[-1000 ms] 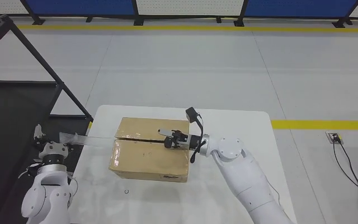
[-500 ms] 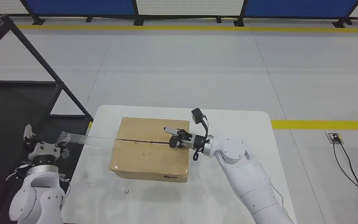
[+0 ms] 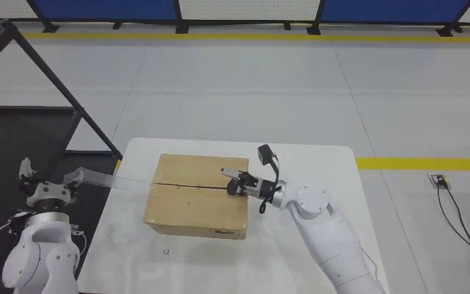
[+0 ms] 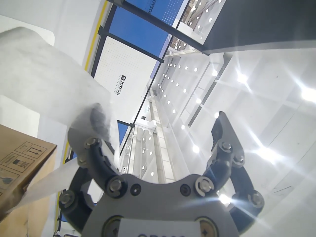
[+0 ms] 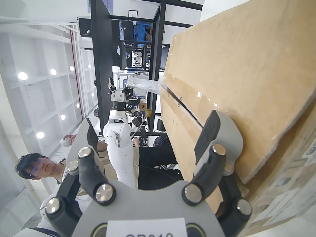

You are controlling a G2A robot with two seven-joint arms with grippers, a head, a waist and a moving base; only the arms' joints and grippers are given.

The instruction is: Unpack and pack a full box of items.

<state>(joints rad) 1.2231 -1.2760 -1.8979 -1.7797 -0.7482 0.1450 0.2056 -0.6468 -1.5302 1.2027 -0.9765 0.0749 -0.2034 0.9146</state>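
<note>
Tape [image 4: 49,75] clings to one spread jaw of the left gripper [image 4: 160,129]; right gripper [image 5: 148,134], likewise spread, braces the box [image 5: 234,62]. Stuck adhesive may drag it.

Cardboard box [image 3: 197,195]: one, standing on the table.
Top flaps [image 3: 202,167]: two on that box, meeting along one seam across the middle.
Strip of clear tape [image 3: 110,182]: one long piece.
White table [image 3: 308,158]: one.
Small dark ring [image 3: 167,252]: one, lying on the table top near the box.
Grippers: two, namely the left gripper [image 3: 50,174] and the right gripper [image 3: 236,178].
Fingers [image 5: 209,134]: two on each gripper, four in all.
Yellow floor stripes [image 3: 220,35]: two in the top view, one far off and one to the side of the table.
Floor socket [image 3: 438,180]: one, with two black cables [image 3: 452,213] running from it.
</note>
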